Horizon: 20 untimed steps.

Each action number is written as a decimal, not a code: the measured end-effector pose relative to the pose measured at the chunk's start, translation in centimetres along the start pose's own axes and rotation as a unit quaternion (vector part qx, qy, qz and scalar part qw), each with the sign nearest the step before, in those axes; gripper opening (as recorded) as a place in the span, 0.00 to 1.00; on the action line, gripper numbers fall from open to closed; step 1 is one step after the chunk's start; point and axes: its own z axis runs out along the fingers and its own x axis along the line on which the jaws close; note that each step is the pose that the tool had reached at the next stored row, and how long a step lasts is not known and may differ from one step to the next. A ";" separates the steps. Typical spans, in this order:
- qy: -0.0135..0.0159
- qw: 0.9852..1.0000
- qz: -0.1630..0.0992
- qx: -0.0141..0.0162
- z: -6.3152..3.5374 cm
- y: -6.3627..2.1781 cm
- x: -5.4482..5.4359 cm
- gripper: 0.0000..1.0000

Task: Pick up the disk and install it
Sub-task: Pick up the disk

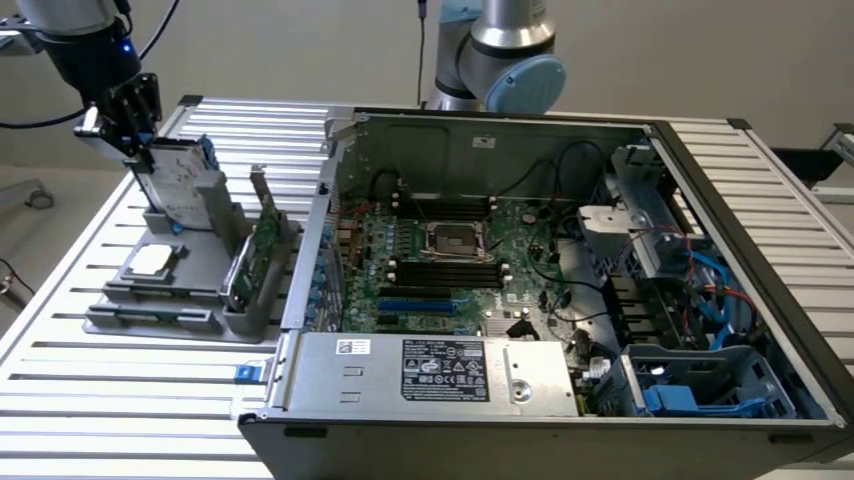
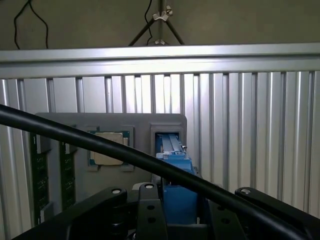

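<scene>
Standing on edge in a slot of the grey holder [image 1: 160, 325], at the exterior view's far left of the surface [image 1: 80, 400], the disk [image 1: 180, 185] has its top edge in the claw [image 1: 134, 135]. In the wrist view the blue bracket [image 2: 177, 197] fills the gap between the black fingers, so the claw looks clenched on the disk across its thickness, with the disk's lower edge seated in the slot.

Judging by its metal body, the disk is probably stiff and fairly heavy, so it should not flex. Its flat metal faces may be slippery, and a knock could damage it. The bracket's plastic rails along the edges look like the better place to hold, with the grip near the middle of the upper edge so the disk hangs straight and does not swing.

By count there is one disk, one claw and one holder. The holder also carries one small square chip [image 1: 151, 260], one green card [image 1: 256, 250] standing upright, and two green strips [image 2: 39, 172] lying in it. To the right stands one open computer case [image 1: 534, 440], with one blue drive cage [image 1: 694, 385] at its near right corner.
</scene>
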 end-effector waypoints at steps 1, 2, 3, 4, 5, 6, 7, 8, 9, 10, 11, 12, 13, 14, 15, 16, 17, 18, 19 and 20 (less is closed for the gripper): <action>0.000 1.000 0.000 0.000 0.00 0.00 0.0 0.33; 0.000 1.000 0.000 0.000 -0.02 0.01 0.0 0.33; 0.000 1.000 0.000 0.000 -0.08 0.01 0.0 0.33; 0.000 1.000 0.000 0.000 -0.20 0.01 0.0 0.33; 0.000 1.000 0.000 0.000 -0.43 0.01 0.0 0.33; 0.000 1.000 0.000 0.000 -0.66 0.02 0.0 0.33; 0.000 1.000 0.000 0.000 -0.95 0.02 0.0 0.33; 0.000 1.000 0.000 0.000 -1.28 0.03 0.0 0.33; 0.000 1.000 0.000 0.000 -1.66 0.03 0.0 0.33; 0.000 1.000 0.000 0.000 -2.08 0.04 0.0 0.33; 0.000 1.000 0.000 0.000 -2.57 0.05 0.0 0.33; 0.000 1.000 0.000 0.000 -3.02 0.06 0.0 0.33; 0.000 1.000 0.000 0.000 -3.45 0.07 -0.1 0.33; 0.000 1.000 0.000 0.000 -3.94 0.08 -0.1 0.33; 0.000 1.000 0.000 0.000 -4.39 0.08 -0.1 0.33; 0.000 1.000 0.000 0.000 -4.84 0.09 -0.1 0.33; 0.000 1.000 0.000 0.000 -5.28 0.10 -0.1 0.33; 0.000 1.000 0.000 0.000 -5.73 0.11 -0.1 0.33; 0.000 1.000 0.000 0.000 -6.20 0.12 -0.1 0.33; 0.000 1.000 0.000 0.000 -6.66 0.13 -0.1 0.33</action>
